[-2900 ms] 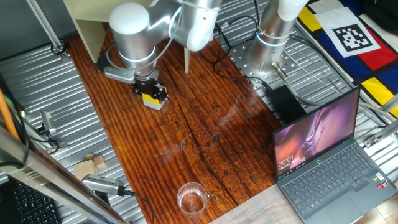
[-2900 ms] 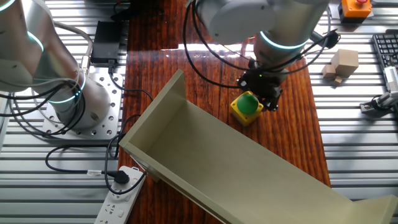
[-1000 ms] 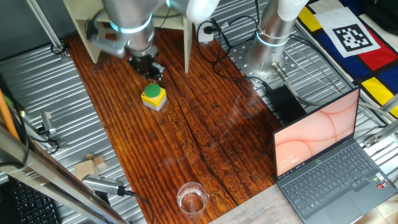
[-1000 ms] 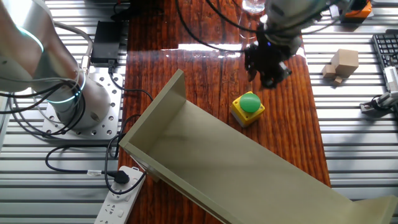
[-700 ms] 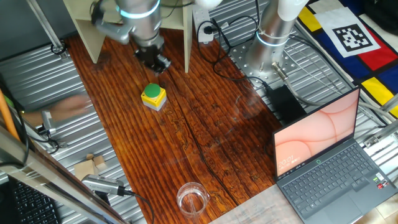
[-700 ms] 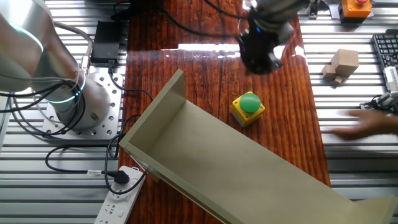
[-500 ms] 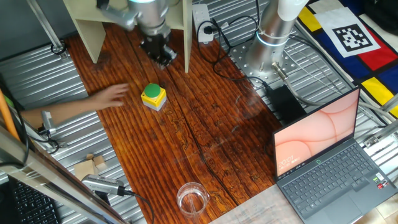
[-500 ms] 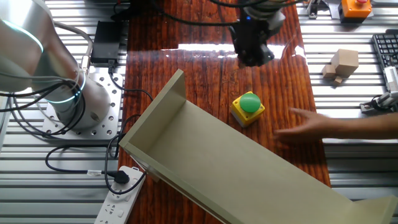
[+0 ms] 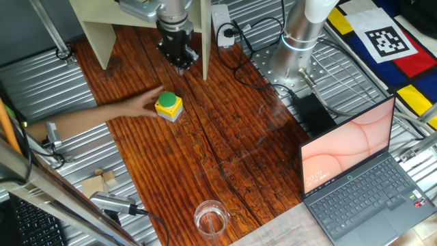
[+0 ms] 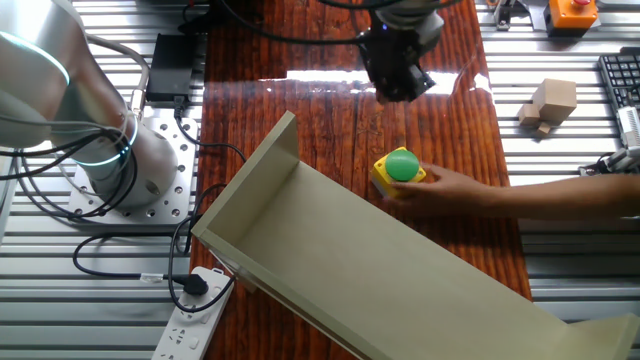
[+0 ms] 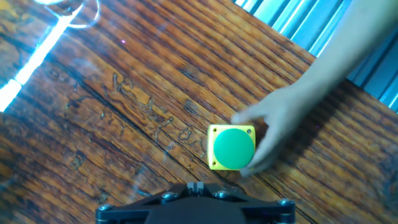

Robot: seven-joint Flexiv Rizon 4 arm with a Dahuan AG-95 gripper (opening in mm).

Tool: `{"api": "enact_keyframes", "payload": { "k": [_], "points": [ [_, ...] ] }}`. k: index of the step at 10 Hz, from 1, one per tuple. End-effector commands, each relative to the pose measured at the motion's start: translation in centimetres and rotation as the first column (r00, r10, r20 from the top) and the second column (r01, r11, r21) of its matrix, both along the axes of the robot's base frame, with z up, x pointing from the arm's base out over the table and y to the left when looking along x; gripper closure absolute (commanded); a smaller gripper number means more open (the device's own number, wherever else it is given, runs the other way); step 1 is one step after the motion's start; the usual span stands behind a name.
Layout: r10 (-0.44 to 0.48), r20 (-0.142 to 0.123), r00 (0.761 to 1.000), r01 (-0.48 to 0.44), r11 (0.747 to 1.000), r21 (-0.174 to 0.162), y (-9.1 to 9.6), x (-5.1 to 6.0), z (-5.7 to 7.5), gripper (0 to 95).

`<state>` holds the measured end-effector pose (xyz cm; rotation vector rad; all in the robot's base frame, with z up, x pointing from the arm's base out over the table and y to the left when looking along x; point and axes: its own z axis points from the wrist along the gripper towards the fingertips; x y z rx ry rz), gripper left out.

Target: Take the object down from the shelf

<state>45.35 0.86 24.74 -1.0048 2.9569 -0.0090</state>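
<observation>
The yellow box with the green button (image 9: 168,106) stands on the wooden table in front of the cream shelf (image 9: 92,27). It also shows in the other fixed view (image 10: 400,172), beside the shelf's board (image 10: 380,270), and in the hand view (image 11: 232,148). A person's hand (image 9: 133,107) reaches in from the side and touches the box (image 10: 465,190) (image 11: 292,118). My gripper (image 9: 180,60) hangs empty above the table, apart from the box, near the shelf's upright panel (image 10: 400,80). In the hand view its fingertips (image 11: 196,185) sit together.
An open laptop (image 9: 355,171) stands at the right. A clear glass (image 9: 210,217) is at the table's near edge. Pale wooden blocks (image 9: 102,181) (image 10: 550,100) lie on the metal surround. A power strip (image 10: 190,310) and cables lie by the arm's base (image 10: 110,170).
My gripper let go of the box on the table, rose and moved off toward the shelf. A person's arm came in from the side and its hand now touches the box.
</observation>
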Motion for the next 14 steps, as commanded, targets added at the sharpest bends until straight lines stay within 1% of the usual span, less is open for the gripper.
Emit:
{"api": "enact_keyframes", "payload": {
  "k": [1,2,3,4,5,6,8,11,12,13,14],
  "points": [
    [-0.039,-0.018,0.999,0.038,0.997,-0.060,0.0,-0.9,0.3,95.0],
    [-0.013,-0.019,1.000,0.012,0.999,-0.053,-0.1,-1.7,0.7,95.0],
    [-0.001,-0.021,1.000,0.000,0.999,-0.053,-0.3,-2.9,1.2,95.0],
    [0.016,-0.021,1.000,-0.017,0.999,-0.032,-0.5,-3.6,1.5,95.0],
    [0.035,-0.020,0.999,-0.036,0.999,-0.008,-0.7,-3.9,1.5,95.0],
    [0.084,-0.020,0.996,-0.084,0.996,0.027,-0.8,-4.0,1.5,95.0],
    [0.112,-0.019,0.994,-0.111,0.993,0.025,-0.8,-4.0,1.5,95.0],
    [0.027,-0.020,0.999,-0.026,0.999,0.025,-0.8,-4.0,1.5,95.0],
    [0.024,-0.021,0.999,-0.024,0.999,0.025,-0.9,-4.0,1.5,95.0],
    [0.025,-0.048,0.999,-0.024,1.000,0.016,-0.8,-4.0,1.5,95.0],
    [0.028,-0.060,0.998,-0.027,1.000,0.015,-0.9,-4.0,1.5,95.0]
  ]
}}
